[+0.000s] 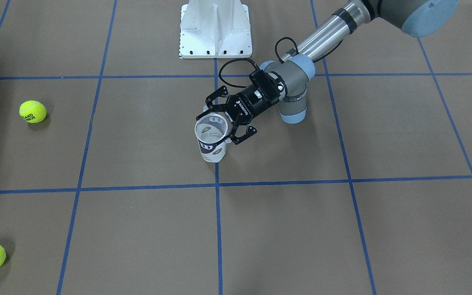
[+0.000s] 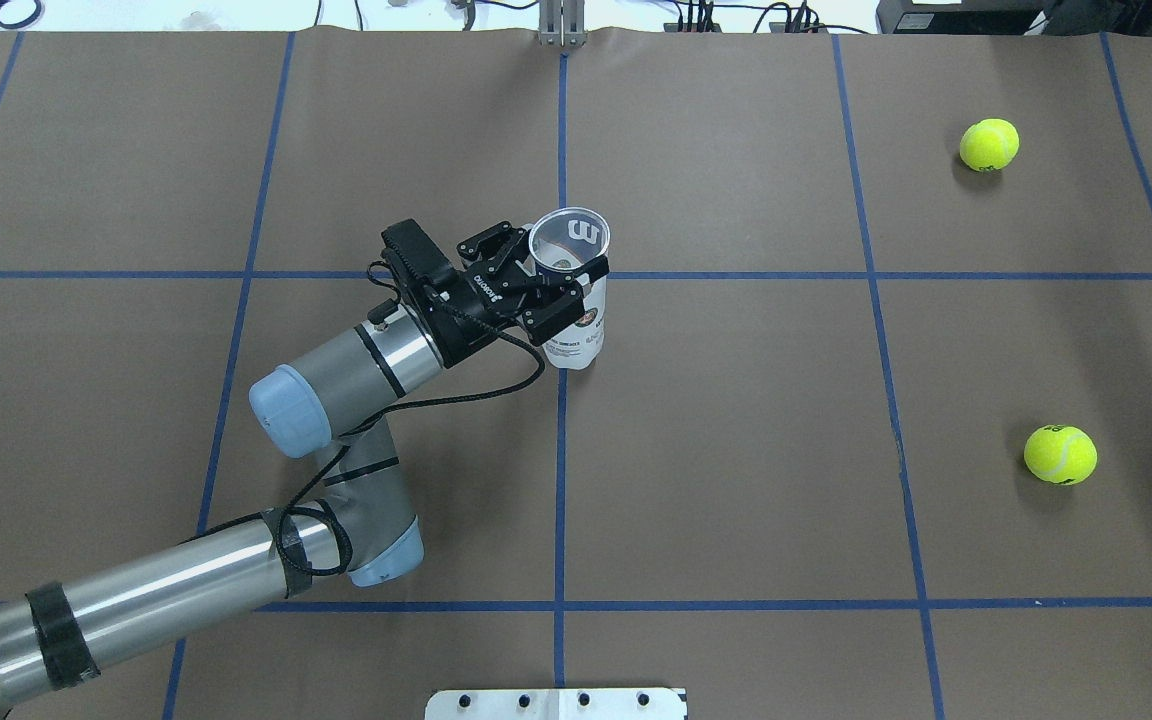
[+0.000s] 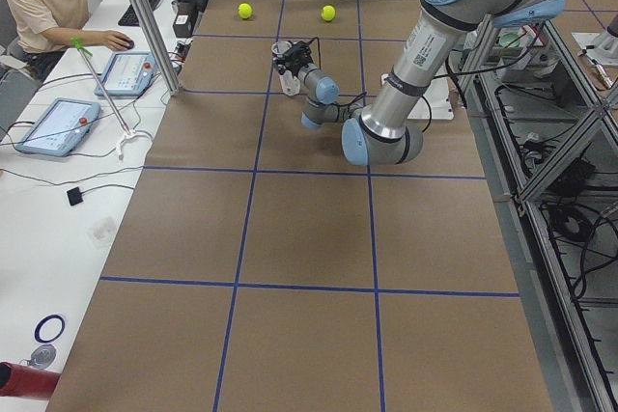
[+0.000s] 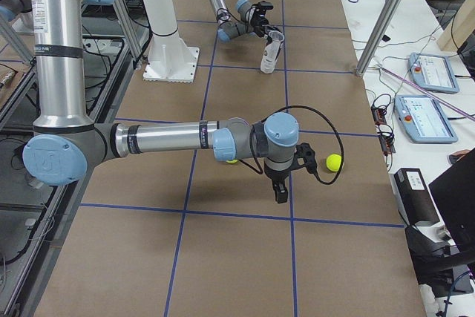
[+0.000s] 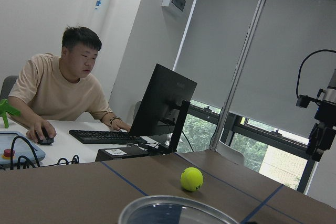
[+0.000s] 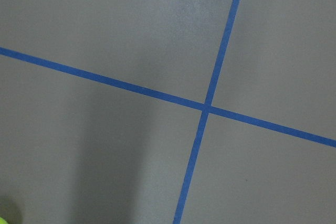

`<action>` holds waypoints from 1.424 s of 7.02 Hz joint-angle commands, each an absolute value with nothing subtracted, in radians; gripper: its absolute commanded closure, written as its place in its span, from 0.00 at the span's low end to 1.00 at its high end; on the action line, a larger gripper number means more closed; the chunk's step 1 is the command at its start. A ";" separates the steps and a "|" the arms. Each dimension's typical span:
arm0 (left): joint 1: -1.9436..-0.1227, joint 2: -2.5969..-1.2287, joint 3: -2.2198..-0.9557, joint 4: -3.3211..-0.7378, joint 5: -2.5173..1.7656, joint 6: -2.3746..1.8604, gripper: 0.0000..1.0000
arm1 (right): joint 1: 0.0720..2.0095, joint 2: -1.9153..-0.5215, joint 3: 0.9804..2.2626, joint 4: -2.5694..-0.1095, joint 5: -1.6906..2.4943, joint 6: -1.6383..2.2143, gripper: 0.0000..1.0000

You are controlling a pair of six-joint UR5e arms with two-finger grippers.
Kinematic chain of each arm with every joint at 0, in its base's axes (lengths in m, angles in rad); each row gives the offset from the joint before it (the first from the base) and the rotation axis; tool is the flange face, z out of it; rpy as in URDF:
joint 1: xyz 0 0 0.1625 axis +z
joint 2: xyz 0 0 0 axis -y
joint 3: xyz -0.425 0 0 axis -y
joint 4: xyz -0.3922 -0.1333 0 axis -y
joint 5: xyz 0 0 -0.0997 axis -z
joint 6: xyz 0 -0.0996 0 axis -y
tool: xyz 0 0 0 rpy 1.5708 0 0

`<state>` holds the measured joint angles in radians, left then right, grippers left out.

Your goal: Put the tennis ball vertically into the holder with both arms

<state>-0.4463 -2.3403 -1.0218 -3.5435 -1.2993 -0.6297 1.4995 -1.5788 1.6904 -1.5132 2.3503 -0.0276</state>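
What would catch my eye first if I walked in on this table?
The robot's left hand, black on a silver-grey arm, reaches to mid-table, fingers either side of an upright clear tennis-ball tube. Off to the robot's right lie two bright yellow balls, apart: the far tennis ball and the near tennis ball.

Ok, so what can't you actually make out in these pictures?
Right claw: open, but out of sight in the front and overhead views.
Left claw: it straddles the holder, but in the front and overhead views it covers the contact itself, so the grip is unclear.
One tennis ball: mostly behind the right arm in exterior right.
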 commanded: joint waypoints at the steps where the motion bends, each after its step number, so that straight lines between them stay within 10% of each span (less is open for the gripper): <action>1: -0.446 -2.341 -1.029 -3.543 -1.299 -0.615 0.11 | 1.489 -1.580 1.697 -1.513 2.359 0.002 0.00; 10: -0.443 -2.338 -1.035 -3.536 -1.315 -0.422 0.01 | 1.489 -1.580 1.695 -1.513 2.359 -0.002 0.00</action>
<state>-0.4437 -2.3389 -1.0360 -3.5369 -1.3140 -0.4401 1.4895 -1.5812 1.6957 -1.5125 2.3593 -0.0013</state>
